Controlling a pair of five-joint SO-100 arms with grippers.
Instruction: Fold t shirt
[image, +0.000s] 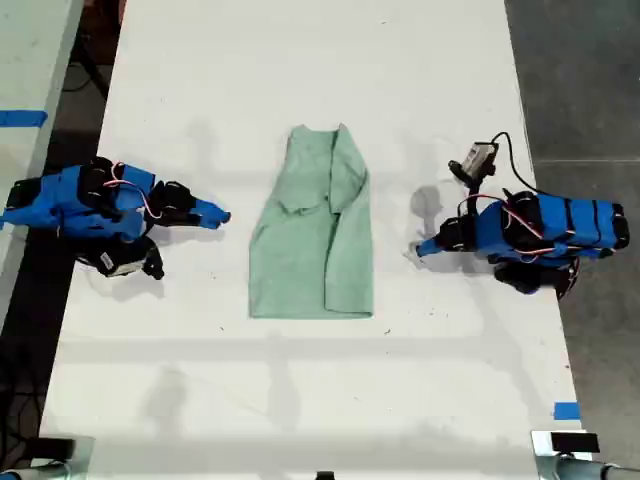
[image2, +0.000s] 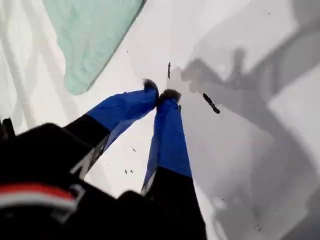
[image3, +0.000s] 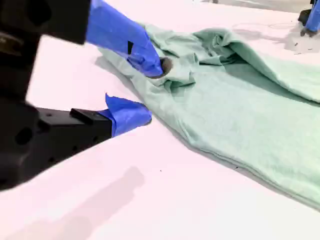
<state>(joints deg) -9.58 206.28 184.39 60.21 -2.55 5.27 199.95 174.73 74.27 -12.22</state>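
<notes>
The t shirt (image: 312, 235) is pale mint green and lies flat at the middle of the white table (image: 300, 60), collar end toward the far edge. Its side at the exterior view's right is folded over the body. My first gripper (image: 420, 250) (image2: 162, 92) is shut and holds nothing. It rests over bare table just off the shirt's edge at the exterior view's right, and one shirt corner (image2: 90, 35) shows in its wrist view. My second gripper (image: 222, 215) (image3: 145, 92) is open at the shirt's (image3: 240, 100) edge at the exterior view's left, one fingertip (image3: 152, 65) over the rumpled fabric.
A second table with blue tape (image: 22, 117) stands at the exterior view's left across a dark gap. Grey floor (image: 590, 80) runs along the exterior view's right. A blue tape mark (image: 566, 410) sits near the table's front corner at the exterior view's right.
</notes>
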